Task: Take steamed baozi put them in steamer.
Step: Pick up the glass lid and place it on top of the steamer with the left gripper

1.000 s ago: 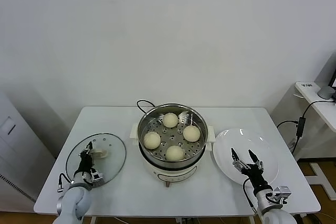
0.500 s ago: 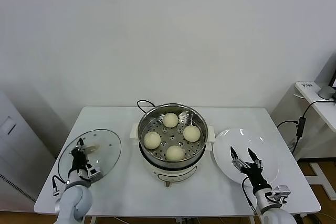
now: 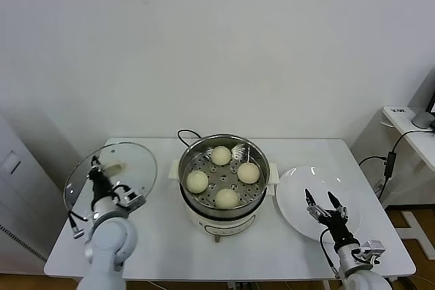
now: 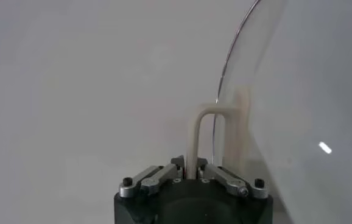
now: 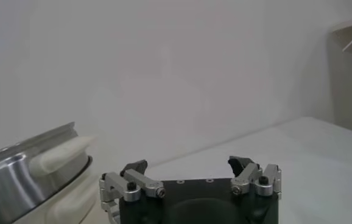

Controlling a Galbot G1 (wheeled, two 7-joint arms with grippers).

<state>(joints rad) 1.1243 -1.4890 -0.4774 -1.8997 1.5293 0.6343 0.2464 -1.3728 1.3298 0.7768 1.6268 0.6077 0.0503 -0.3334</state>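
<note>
- The left gripper (image 3: 96, 168) is seen closed on the white handle (image 4: 207, 131) of the glass lid (image 3: 112, 173); the lid is held clear of the table (image 3: 163, 236), tilted steeply, out to the left of the steamer (image 3: 222, 180).
- The right gripper (image 3: 325, 203) is found with its jaws spread wide and nothing between them, poised over the white plate (image 3: 302, 183), which carries no buns.
- All four steamed baozi (image 3: 226, 197) are observed inside the steamer, resting on the perforated floor, spaced apart in a rough diamond. The loading is judged complete.
- Deciding relation: the steamer's open mouth lies to the right of the held lid, with bare table between. The left arm is the nearer and already has the lid.
- The steamer stands upright, its mouth facing straight up; being round, it shows no long axis. The lid's face is turned sideways, so levelling would be needed if it is to be seated.
- Risk noted: the rim could catch the steamer's edge if lowered tilted.
</note>
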